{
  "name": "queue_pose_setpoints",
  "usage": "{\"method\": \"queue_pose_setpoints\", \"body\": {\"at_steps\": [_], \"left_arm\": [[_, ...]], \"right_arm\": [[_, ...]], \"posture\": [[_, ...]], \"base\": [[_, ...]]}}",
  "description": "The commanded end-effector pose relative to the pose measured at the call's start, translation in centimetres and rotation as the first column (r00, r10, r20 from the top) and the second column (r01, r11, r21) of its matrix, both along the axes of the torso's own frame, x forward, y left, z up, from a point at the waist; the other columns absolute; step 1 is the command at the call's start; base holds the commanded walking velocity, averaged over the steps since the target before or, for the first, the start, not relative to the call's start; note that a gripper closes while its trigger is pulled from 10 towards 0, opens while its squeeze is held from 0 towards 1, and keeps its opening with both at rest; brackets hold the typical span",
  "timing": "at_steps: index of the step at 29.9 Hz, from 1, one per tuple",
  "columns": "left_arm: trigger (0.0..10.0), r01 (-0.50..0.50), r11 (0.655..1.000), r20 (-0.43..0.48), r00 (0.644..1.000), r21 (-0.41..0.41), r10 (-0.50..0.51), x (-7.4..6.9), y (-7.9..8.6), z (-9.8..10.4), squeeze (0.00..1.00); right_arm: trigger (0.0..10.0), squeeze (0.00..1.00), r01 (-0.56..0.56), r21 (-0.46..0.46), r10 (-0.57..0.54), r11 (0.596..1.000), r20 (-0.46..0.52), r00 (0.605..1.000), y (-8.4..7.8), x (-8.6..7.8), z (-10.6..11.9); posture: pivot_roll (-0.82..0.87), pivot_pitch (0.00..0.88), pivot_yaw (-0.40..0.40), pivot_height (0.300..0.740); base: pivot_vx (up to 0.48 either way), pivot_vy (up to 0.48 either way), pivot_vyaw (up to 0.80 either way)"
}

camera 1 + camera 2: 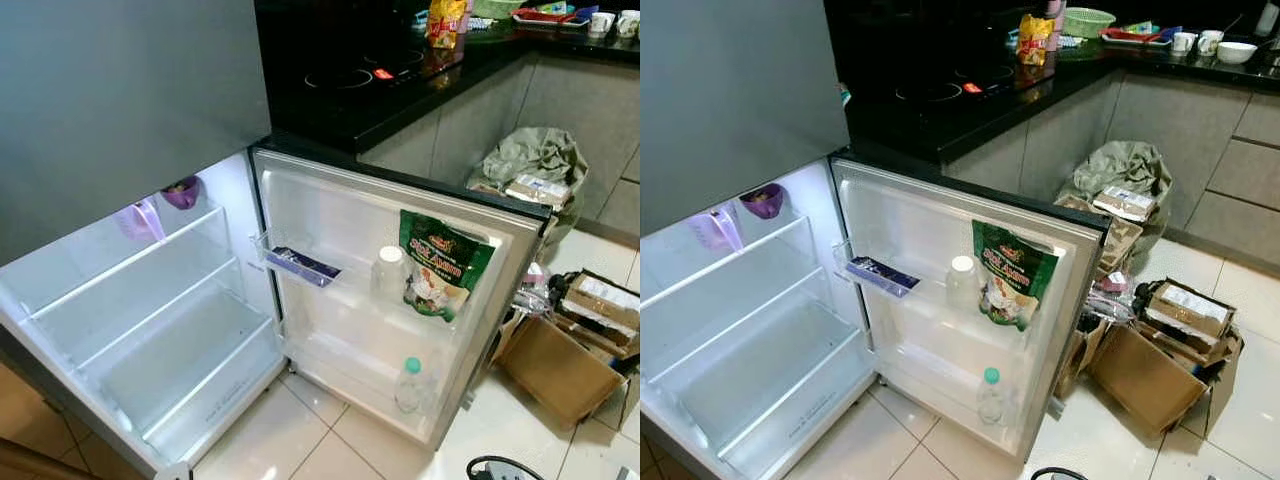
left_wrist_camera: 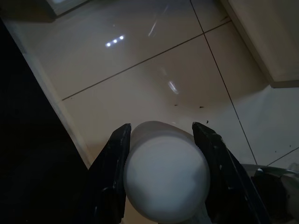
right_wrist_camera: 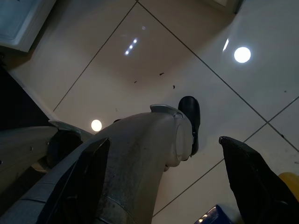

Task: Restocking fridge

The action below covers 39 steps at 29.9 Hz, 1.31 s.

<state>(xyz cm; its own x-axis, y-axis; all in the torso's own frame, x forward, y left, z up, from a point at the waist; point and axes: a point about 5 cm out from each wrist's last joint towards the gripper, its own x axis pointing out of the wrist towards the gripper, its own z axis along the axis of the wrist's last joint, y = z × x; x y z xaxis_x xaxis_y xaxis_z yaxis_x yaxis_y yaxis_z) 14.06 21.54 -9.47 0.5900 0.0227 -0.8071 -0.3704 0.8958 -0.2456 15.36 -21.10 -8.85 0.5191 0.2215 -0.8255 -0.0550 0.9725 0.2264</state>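
The left claw (image 2: pixel 161 175) grips a smooth white rounded container (image 2: pixel 166 175) between its two black fingers, held above the pale tiled floor (image 2: pixel 154 70). The right claw (image 3: pixel 163 186) hangs with its fingers spread wide and nothing between them, over the same floor beside the robot's own silver leg (image 3: pixel 145 154).

Ahead stands the open white fridge (image 1: pixel 150 330) with bare glass shelves. On its upper shelf sit a small purple bowl (image 1: pixel 181 192) and a pale lilac cup (image 1: pixel 138 220). The open fridge door (image 1: pixel 400 300) carries a green printed food pouch (image 1: pixel 440 265), a white lidded jar (image 1: pixel 390 270) just beside it, a dark blue flat packet (image 1: pixel 303 265) and, in the lowest rack, a clear bottle with green cap (image 1: pixel 410 385). Brown cardboard boxes (image 1: pixel 565 350) lie on the floor near the black counter (image 1: pixel 380 90).
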Motion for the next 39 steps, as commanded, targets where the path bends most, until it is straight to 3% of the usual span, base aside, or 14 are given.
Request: {"method": "queue_pose_setpoints", "body": {"at_steps": [1,39], "left_arm": [[10.0,-0.010,1.000,-0.007,1.000,-0.007,0.010,-0.22,-0.32,-0.15,0.00],[10.0,0.009,1.000,-0.009,1.000,-0.021,-0.010,-0.19,-0.67,-0.20,0.00]], "right_arm": [[10.0,0.00,-0.001,0.000,0.001,1.000,-0.012,1.000,0.18,-0.05,-0.09],[10.0,0.00,-0.012,-0.009,0.012,1.000,-0.017,1.000,-0.29,0.07,0.05]], "posture": [[-0.07,0.007,0.018,0.740],[-0.07,0.000,0.007,0.740]], "base": [[0.000,0.000,0.00],[0.000,0.000,0.00]]}}
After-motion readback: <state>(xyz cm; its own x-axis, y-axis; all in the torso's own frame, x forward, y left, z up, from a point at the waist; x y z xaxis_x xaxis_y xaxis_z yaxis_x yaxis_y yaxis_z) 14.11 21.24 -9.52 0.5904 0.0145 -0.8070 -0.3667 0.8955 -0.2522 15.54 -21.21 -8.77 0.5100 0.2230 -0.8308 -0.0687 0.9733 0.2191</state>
